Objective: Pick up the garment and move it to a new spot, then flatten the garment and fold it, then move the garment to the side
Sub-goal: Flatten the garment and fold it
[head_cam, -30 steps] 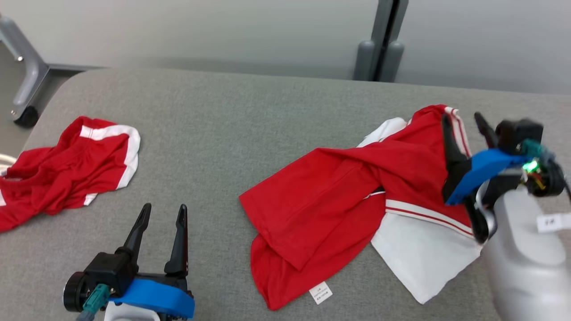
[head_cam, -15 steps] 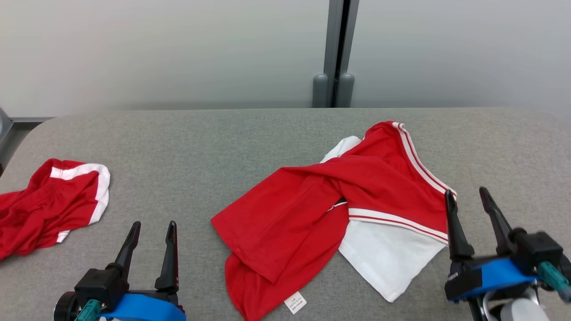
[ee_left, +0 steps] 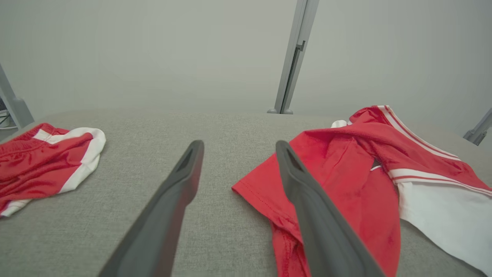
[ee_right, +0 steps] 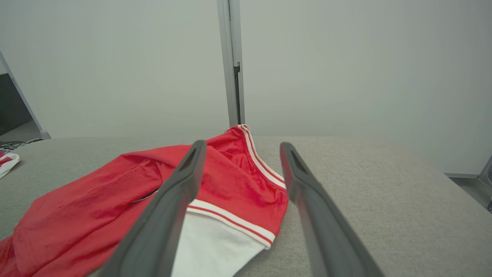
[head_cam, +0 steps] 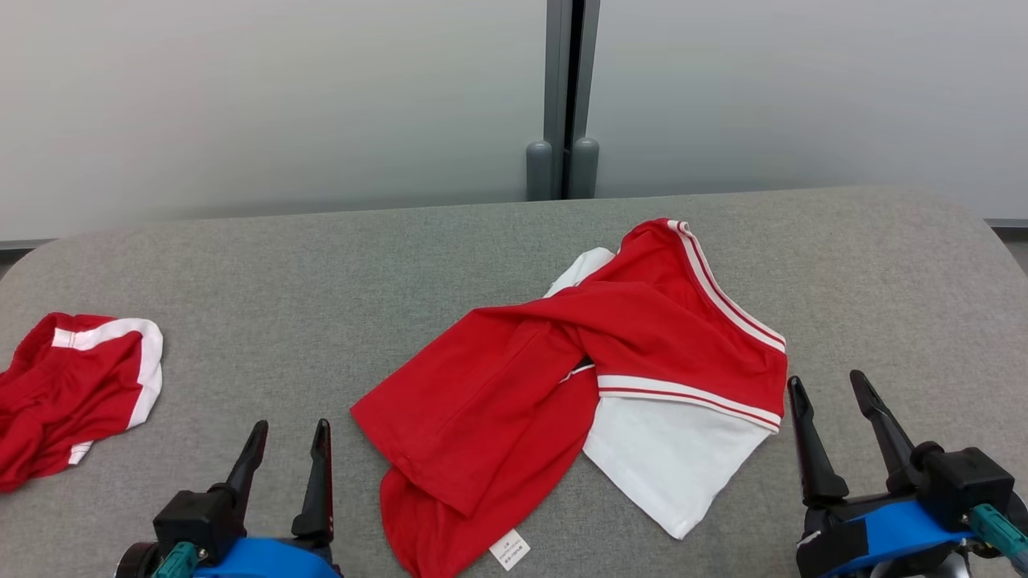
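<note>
Nearest to me, at the bottom of the head view, my left pincer (head_cam: 291, 425) points up and away with its two dark fingers spread wide apart, gripping nothing. It sits above the grey fabric table (head_cam: 321, 281), a short way left of the garment's near red corner and apart from it. My left wrist view shows the same spread fingers (ee_left: 177, 192) with bare table and the garment's red corner showing between them. At the lower right, my right pincer (head_cam: 827, 381) is also fully spread and holds nothing. Its inner fingertip is just beside the garment's right edge, and I cannot tell whether it brushes the cloth. In my right wrist view that pincer (ee_right: 243, 146) looks across the cloth's red and white edge. The garment (head_cam: 514, 377) lies crumpled and half folded over itself near the middle of the table, a little right of centre. It is mostly red, with a white panel (head_cam: 666, 457) at its near right, a white striped band (head_cam: 691, 393) across it, and a small white label (head_cam: 510, 551) at its nearest hem. Well apart at the table's left edge is a second garment (head_cam: 72, 385), red with white trim, lying bunched. Beyond the table a grey post (head_cam: 562, 96) stands against a pale wall (head_cam: 241, 104).
</note>
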Controlling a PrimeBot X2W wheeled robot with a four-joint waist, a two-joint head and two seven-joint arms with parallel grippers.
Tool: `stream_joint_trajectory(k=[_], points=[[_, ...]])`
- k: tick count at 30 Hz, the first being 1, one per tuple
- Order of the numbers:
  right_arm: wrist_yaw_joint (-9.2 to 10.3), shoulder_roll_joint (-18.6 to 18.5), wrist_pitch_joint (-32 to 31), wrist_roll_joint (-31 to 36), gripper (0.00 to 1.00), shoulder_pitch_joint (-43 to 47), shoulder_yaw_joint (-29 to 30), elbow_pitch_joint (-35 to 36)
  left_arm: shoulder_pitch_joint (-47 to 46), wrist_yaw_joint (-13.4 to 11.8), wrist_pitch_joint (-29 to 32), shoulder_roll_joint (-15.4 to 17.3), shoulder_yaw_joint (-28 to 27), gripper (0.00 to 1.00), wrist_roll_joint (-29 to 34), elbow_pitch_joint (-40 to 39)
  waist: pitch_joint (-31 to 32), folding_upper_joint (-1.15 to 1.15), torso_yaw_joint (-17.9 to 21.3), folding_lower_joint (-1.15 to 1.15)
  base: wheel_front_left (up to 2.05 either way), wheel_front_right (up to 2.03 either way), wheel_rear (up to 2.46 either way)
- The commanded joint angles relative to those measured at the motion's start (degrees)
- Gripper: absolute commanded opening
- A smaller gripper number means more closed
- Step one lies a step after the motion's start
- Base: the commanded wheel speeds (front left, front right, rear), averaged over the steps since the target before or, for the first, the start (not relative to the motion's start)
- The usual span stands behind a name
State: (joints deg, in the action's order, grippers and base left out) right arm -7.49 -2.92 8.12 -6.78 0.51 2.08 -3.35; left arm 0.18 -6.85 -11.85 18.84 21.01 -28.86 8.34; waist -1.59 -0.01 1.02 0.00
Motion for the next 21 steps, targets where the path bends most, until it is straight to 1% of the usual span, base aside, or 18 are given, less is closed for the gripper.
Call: stream_joint_trajectory(k=[1,6,7,10,12,17,21], points=[[-0.02,0.0,-0.1,-0.6,1.00,0.9,-0.4,0.5,-0.9,0.3,0.7,-0.3,0.3,1.00,-0.5,0.7,-0.2,0.01,0.2,0.00,0.00,0.00,0.00],[-0.01,0.0,-0.2,-0.7,1.00,0.2,-1.6,0.4,-3.2,2.4,4.6,-1.7,2.4,1.00,-2.0,5.0,-1.4,0.01,1.4,0.00,0.00,0.00,0.00],[-0.02,0.0,-0.1,-0.6,1.00,-0.2,-2.5,0.2,-4.0,3.4,6.6,-2.4,3.0,1.00,-3.3,7.7,-1.8,0.01,2.0,0.00,0.00,0.00,0.00],[-0.01,0.0,0.0,-0.8,1.00,-0.7,-3.1,-0.2,-5.2,5.0,10.6,-3.9,3.3,1.00,-6.5,11.8,-2.3,0.01,2.9,0.00,0.00,0.00,0.00],[-0.01,0.0,-0.1,-0.6,1.00,-1.0,-3.6,-0.6,-6.1,5.5,12.9,-4.9,3.2,1.00,-8.3,14.1,-2.6,0.01,3.6,0.00,0.00,0.00,0.00],[-0.01,0.0,-0.1,-0.3,1.00,-1.5,-4.0,-1.0,-7.8,7.0,15.2,-6.5,2.2,1.00,-12.0,17.9,-3.2,0.01,4.9,0.00,0.00,0.00,0.00],[-0.02,0.0,0.1,-0.3,1.00,-1.7,-4.1,-1.0,-9.9,7.6,16.0,-7.3,1.9,1.00,-13.2,19.9,-3.5,0.01,5.5,0.00,0.00,0.00,0.00]])
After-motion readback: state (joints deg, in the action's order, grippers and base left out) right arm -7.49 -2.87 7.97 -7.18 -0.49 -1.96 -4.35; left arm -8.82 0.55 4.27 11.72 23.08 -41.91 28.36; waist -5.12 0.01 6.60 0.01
